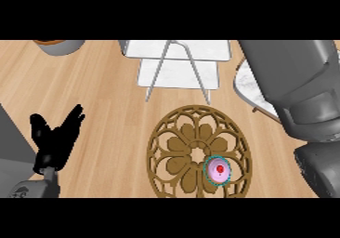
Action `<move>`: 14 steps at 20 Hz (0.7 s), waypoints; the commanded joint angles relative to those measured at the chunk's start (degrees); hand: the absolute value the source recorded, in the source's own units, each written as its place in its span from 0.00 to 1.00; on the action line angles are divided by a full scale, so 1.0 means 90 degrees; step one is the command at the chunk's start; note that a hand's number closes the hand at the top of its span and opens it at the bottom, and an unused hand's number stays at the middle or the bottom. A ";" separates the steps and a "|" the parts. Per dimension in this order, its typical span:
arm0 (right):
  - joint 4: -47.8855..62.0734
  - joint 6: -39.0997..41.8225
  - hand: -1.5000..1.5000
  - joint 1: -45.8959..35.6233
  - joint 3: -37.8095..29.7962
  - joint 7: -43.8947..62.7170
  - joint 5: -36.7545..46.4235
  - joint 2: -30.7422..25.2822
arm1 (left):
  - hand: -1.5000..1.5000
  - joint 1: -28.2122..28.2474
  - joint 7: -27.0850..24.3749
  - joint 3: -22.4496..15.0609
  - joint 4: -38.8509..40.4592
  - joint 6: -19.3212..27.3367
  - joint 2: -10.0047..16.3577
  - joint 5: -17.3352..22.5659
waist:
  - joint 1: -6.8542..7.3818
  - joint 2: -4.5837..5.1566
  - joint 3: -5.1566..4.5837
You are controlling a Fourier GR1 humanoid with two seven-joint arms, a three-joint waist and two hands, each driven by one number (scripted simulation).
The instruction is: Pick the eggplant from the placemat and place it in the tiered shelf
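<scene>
Lying on the bottom-cropped placemat (177,145), a cupcake (219,170); tiered shelf (177,74) cropped above.

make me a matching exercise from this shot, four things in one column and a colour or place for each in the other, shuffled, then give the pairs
Things:
1. placemat
2. tiered shelf
3. left hand
4. cupcake

Descriptions:
a. white, top middle of the view
b. pink with a teal rim, lying on the lower right part of the round mat
c. black, open, fingers up, at the view's left
d. brown openwork circle, lower middle

Pairs: 1-d, 2-a, 3-c, 4-b
</scene>
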 commanded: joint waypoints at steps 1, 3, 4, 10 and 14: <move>-0.0380 -0.0474 0.00 -0.0089 -0.0409 0.0120 -0.0356 0.0085 | 0.50 0.0159 0.0201 -0.0013 -0.0031 -0.0113 0.0046 0.0048 | -0.0041 -0.0019 -0.0034; -0.0574 -0.0704 0.00 0.0179 -0.0596 -0.0113 -0.0530 0.0029 | 0.50 0.0153 0.0126 -0.0095 0.0050 0.0188 -0.0197 -0.0128 | -0.0085 -0.0017 -0.0031; -0.0446 -0.0730 0.00 -0.0055 -0.0711 -0.0053 -0.0521 -0.0243 | 0.50 0.0012 0.0153 -0.0033 0.0164 0.0081 -0.0136 -0.0061 | -0.0062 0.0004 -0.0035; -0.0404 -0.1418 0.00 -0.0074 -0.0420 0.0661 0.0283 -0.0774 | 0.50 0.0333 -0.0001 0.0072 0.0123 -0.0138 -0.0040 0.0015 | -0.0118 -0.0026 -0.0042; -0.1258 -0.1563 0.00 0.0565 -0.0702 0.0760 0.0070 -0.1194 | 0.50 0.0366 -0.0256 0.0193 0.0466 -0.0139 -0.0079 -0.0004 | -0.0288 -0.0059 -0.0035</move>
